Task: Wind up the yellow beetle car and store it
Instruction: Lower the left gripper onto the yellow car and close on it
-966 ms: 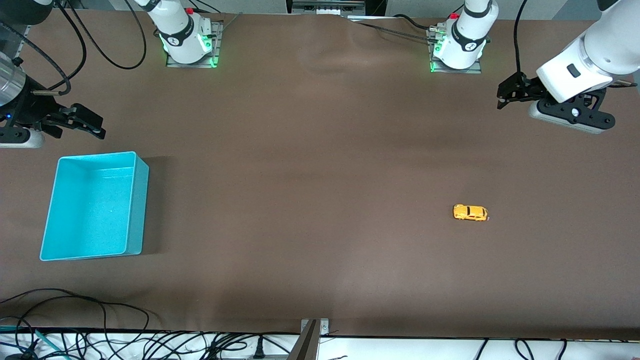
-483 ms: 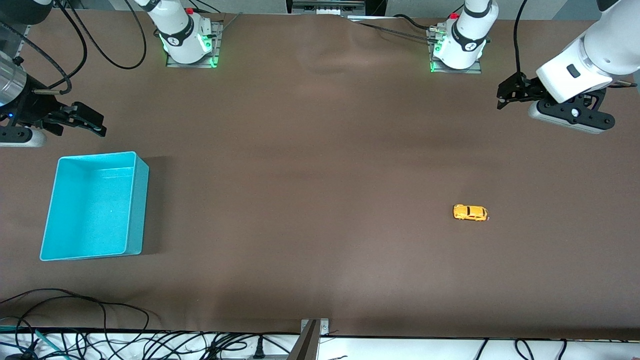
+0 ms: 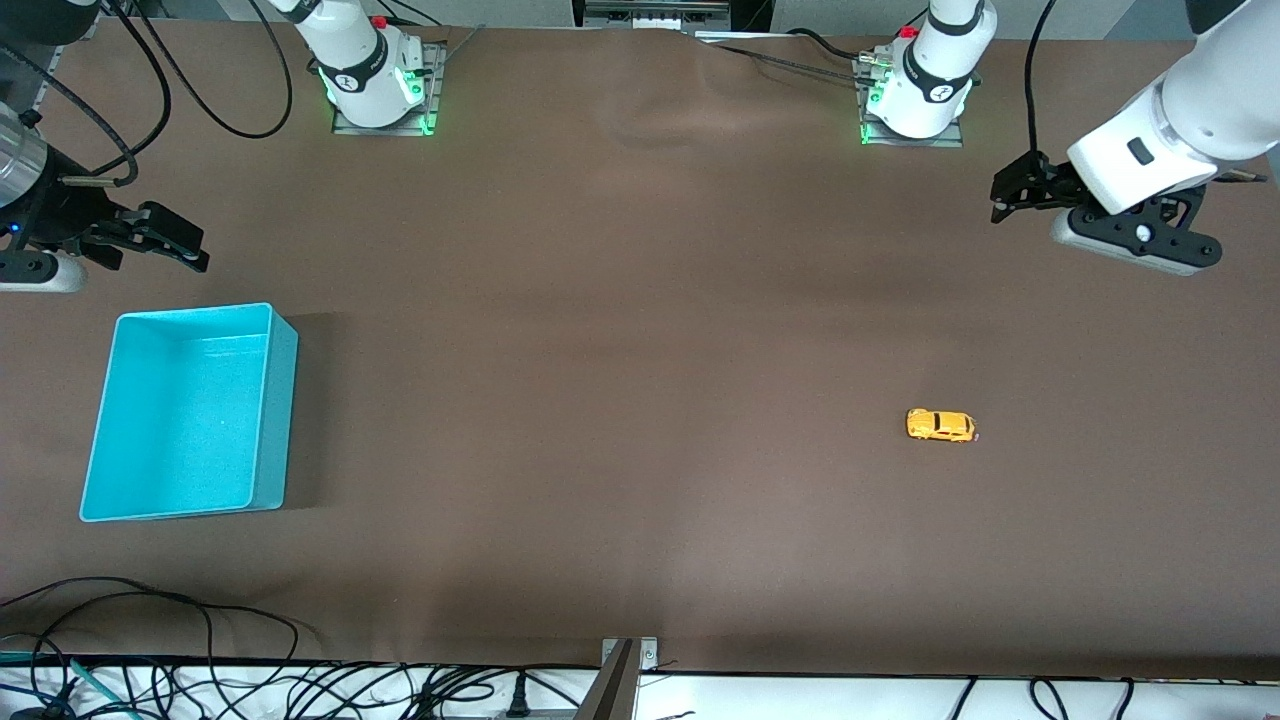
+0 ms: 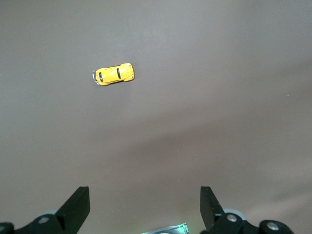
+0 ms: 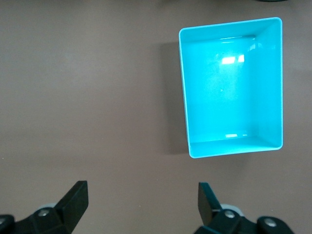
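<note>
Both grippers' jaws gape; one yellow beetle car (image 3: pixel 940 425), one apparently empty turquoise bin (image 3: pixel 272 420).

The yellow beetle car (image 3: pixel 940 425) is sitting alone on the table (image 3: pixel 620 380) toward the left arm's end, with bare surface lying open all around it for a gripper to come down. The turquoise bin (image 3: pixel 270 420) is standing near the edge at the right arm's end, its walls rising as the only obstacle, its top gaping open.
</note>
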